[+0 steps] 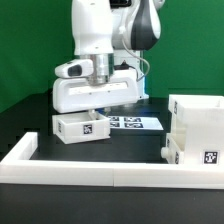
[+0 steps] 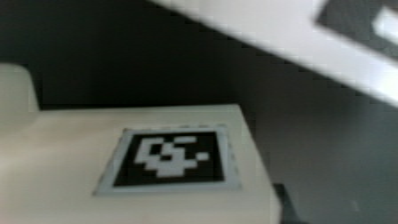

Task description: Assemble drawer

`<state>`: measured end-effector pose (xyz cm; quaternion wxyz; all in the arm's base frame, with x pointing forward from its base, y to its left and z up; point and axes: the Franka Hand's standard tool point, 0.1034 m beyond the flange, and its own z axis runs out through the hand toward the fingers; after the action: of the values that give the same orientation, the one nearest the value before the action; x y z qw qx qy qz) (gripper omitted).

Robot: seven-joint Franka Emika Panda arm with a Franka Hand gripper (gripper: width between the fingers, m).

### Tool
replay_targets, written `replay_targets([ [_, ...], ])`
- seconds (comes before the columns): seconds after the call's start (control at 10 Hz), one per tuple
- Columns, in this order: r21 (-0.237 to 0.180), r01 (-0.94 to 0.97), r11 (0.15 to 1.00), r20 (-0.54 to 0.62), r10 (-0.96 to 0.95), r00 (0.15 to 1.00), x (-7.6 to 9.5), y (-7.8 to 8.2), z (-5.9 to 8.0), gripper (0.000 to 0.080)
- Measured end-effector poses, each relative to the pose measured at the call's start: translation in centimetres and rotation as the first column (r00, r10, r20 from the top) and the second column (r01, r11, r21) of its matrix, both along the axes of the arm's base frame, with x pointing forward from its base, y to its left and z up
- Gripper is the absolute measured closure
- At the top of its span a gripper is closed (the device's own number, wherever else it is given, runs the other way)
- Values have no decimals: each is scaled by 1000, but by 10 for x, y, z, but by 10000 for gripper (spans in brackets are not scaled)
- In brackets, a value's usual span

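A small white tray (image 1: 80, 126) with a marker tag on its front stands on the black table left of centre. My gripper (image 1: 93, 106) hangs straight over it, fingertips down at its top edge; the fingers are hidden by the hand and the tray, so I cannot tell how the jaws stand. The wrist view is blurred and its lower left filled by the tray's white face (image 2: 71, 150) and its tag (image 2: 173, 157). The tall open housing (image 1: 197, 117) stands at the exterior view's right, with a second small tray (image 1: 200, 152) low in front of it.
The marker board (image 1: 137, 122) lies flat behind the first tray. A long low white border wall (image 1: 90, 167) runs along the table's front and up the exterior view's left side. A green backdrop stands behind the arm.
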<state>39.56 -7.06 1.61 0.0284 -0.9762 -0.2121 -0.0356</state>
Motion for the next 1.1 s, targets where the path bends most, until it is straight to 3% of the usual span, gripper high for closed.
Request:
replay_targets([
  [0.3, 16, -52, 999, -18, 52, 998, 27, 19, 20, 758],
  [0.7, 17, -154, 988, -14, 154, 988, 59, 46, 35, 758],
  [0.9, 16, -171, 985, -16, 171, 985, 57, 43, 32, 758],
  [1.1, 7, -378, 926, -8, 378, 926, 54, 34, 26, 758],
])
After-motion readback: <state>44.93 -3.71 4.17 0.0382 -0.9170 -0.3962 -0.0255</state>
